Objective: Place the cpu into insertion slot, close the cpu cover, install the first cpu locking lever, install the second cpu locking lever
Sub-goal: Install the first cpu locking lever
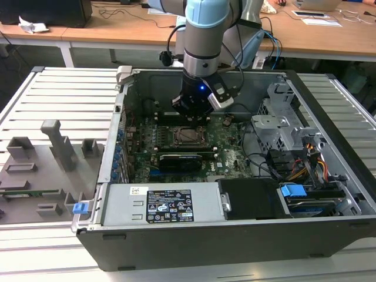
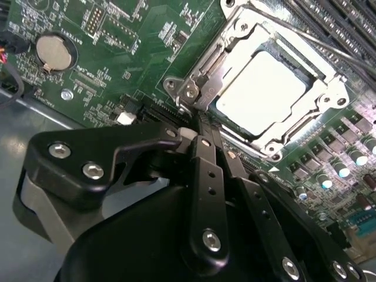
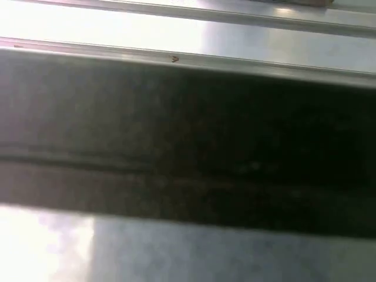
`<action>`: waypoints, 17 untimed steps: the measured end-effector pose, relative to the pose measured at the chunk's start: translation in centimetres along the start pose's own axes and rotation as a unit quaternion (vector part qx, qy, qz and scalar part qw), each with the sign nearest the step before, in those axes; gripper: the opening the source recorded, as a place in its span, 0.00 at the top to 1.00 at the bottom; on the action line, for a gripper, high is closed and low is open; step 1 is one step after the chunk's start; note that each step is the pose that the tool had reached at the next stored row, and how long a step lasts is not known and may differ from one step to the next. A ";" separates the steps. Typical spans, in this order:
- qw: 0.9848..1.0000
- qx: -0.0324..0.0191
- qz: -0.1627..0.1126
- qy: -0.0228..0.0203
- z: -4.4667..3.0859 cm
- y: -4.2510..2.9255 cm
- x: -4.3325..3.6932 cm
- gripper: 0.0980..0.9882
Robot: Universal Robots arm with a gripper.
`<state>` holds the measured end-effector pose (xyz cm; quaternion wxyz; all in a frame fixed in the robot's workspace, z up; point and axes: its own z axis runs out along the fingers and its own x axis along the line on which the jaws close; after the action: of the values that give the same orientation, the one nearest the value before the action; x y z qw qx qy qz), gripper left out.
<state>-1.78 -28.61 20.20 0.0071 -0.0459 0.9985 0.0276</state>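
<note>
The arm is hanging inside the open computer case (image 1: 329, 147) in the exterior view, its gripper (image 1: 192, 113) sitting low over the green motherboard (image 1: 229, 150), just above the insertion slot (image 1: 187, 136). In the second wrist view the cpu (image 2: 261, 91) is lying flat in the insertion slot (image 2: 311, 76), its pale metal top glaring under the light. The cpu cover (image 2: 296, 126) is lying down over it, its silver frame ringing the chip so the top is showing through the window. The gripper (image 2: 202, 138) is poised right at the near edge of that frame, beside the hinge end. The black fingers (image 2: 205, 158) are pressed together, closed on nothing that can be seen. A round coin battery (image 2: 54, 51) is sitting well apart on the board. A black graphics card (image 1: 185, 160) is lying just beside the socket in the exterior view.
</note>
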 end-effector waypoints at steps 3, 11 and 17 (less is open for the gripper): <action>1.000 0.000 0.000 0.000 0.08 0.04 0.00 0.99; 1.000 -0.002 0.000 0.000 -1.29 0.16 -0.03 0.99; 1.000 -0.002 0.000 0.000 -1.42 -0.09 -0.01 0.99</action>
<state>-1.78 -28.78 21.61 0.0073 -0.0459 0.9985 0.0297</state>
